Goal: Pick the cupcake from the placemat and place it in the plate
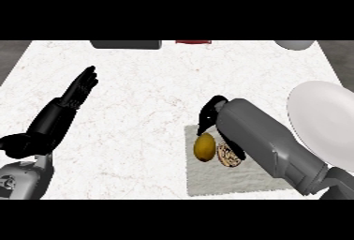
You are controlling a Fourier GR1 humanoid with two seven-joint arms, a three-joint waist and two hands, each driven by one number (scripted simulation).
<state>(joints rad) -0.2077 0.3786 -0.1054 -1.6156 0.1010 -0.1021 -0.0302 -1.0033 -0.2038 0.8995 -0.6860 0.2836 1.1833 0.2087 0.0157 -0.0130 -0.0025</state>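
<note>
While left hand [67, 104] holds fingers straight, right hand [210, 113] at cupcake [204, 147], grasp unclear, marbled counter [149, 89].

A white, faintly veined counter [138, 117] fills the view, with dark grey floor [10, 52] showing past its far corners.
</note>
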